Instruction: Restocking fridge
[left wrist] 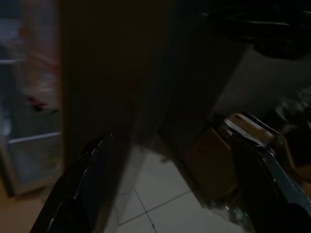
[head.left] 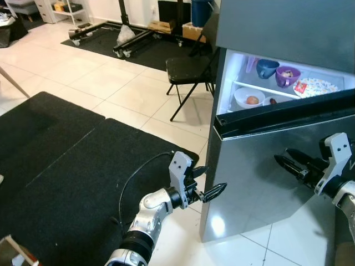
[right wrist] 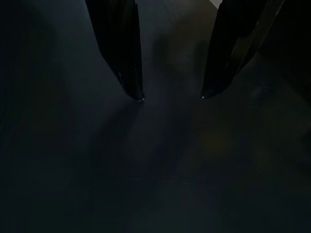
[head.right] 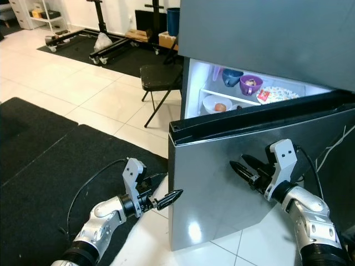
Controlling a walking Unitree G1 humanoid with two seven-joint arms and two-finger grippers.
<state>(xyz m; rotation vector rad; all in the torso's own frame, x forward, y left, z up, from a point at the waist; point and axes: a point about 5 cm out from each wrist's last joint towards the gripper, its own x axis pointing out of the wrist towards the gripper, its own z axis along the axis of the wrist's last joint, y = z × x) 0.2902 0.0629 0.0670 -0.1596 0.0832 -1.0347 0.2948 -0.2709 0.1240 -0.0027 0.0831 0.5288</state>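
The steel fridge door (head.left: 260,177) stands partly ajar, and the lit inside shows above its top edge. On the shelves sit a blue bowl (head.left: 266,67), a purple bowl (head.left: 287,76), a white bowl (head.left: 248,98) holding an orange thing, and a patterned packet (head.left: 313,87). My left gripper (head.left: 215,178) is open at the door's free edge, low down, with that edge between its fingers (left wrist: 90,184). My right gripper (head.right: 237,161) is open, its tips at or very near the door's outer face (right wrist: 170,160).
A black folding chair (head.left: 186,72) stands just left of the fridge. Black mats (head.left: 55,155) cover the floor on my left, with white tiles (head.left: 138,94) beyond. Wheeled stands (head.left: 122,33) and boxes (head.left: 191,30) line the back wall.
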